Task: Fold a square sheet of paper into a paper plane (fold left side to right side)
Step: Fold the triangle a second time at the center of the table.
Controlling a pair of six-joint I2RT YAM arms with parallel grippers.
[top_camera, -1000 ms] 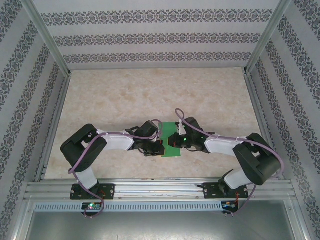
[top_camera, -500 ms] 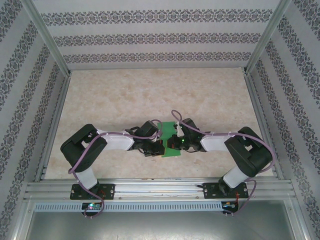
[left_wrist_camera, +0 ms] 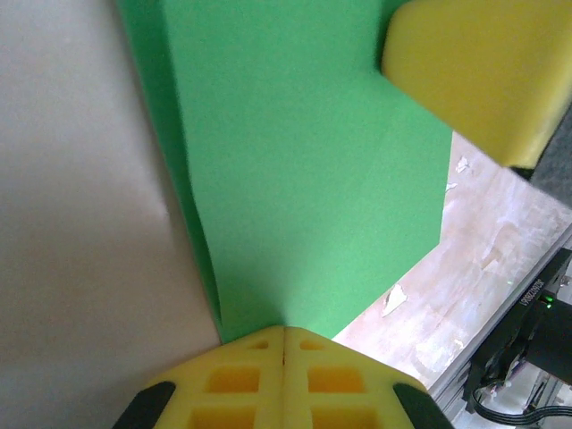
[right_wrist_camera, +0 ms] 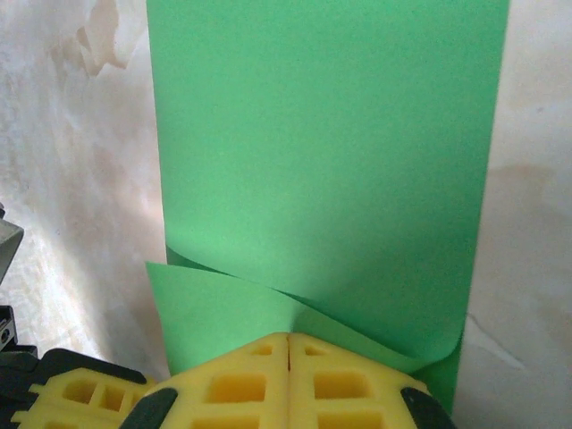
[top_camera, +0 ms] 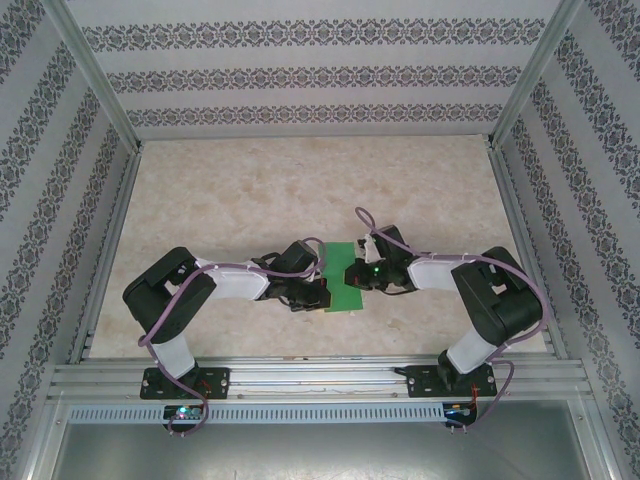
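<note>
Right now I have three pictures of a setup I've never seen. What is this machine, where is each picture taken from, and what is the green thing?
These are two robot arms bolted at the near edge of a table, each ending in a two-finger gripper with yellow pads. The wide picture comes from a fixed camera above and behind them; the other two come from a camera on each wrist. The green thing is a sheet of paper lying on the table, folded over, with a loose layer curling up in the right wrist view. The left gripper and right gripper are both shut, tips at the paper's edge. Whether they pinch it or only press it down, I cannot tell.
</note>
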